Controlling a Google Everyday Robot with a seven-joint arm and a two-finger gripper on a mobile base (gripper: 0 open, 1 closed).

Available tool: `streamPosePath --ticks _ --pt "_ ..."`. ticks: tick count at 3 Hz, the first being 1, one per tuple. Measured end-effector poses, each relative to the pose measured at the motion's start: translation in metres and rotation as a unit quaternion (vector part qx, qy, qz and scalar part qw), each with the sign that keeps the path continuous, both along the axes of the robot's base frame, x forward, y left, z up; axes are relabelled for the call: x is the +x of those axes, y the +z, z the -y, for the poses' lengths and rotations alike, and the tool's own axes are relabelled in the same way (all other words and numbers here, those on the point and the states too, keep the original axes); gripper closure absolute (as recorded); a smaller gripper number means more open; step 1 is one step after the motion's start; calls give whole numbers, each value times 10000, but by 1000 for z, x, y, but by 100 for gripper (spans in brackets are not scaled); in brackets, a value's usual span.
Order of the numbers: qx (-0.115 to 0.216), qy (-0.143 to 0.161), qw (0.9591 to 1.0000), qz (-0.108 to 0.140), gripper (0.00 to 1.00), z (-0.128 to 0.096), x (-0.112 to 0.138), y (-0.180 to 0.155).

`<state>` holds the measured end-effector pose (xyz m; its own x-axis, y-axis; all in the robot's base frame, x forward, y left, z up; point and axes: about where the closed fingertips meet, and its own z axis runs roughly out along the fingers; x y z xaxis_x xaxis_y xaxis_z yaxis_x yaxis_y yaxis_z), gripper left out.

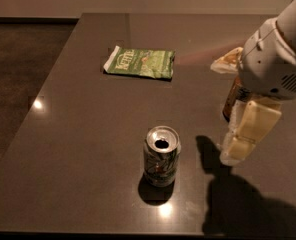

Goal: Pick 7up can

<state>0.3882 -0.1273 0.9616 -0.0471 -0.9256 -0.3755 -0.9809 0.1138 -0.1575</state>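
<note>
- Gripper (227,109): hanging over the table (78,134) at about 2 o'clock from the 7up can (161,156), with its two cream fingers (250,131) standing spread apart and gripping nothing.
- Hazard: the brown-orange can (231,101) is sitting right by the fingers and is partly hidden by them. Closing there would likely be taking or toppling the wrong can.
- Hazard: a low sideways approach toward 8 o'clock is risking a knock on the 7up can, tipping or sliding it.
- 7up can: standing upright near 6 o'clock on the table, well apart from the chip bag (140,63) at its 12 o'clock. It is showing a whitish-silver body with green streaks and a silver top with an opened mouth.
</note>
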Motion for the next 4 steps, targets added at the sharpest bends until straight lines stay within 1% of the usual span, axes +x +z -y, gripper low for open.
streamPosePath --ticks 1,2,3,4 --pt "243 277 9993 -80 0 -31 -12 -13" --pt "410 431 9981 -153 0 -56 -18 -28" --pt "594 530 9966 -224 0 -72 -22 -41" --pt "750 586 9951 -281 0 -79 -23 -53"
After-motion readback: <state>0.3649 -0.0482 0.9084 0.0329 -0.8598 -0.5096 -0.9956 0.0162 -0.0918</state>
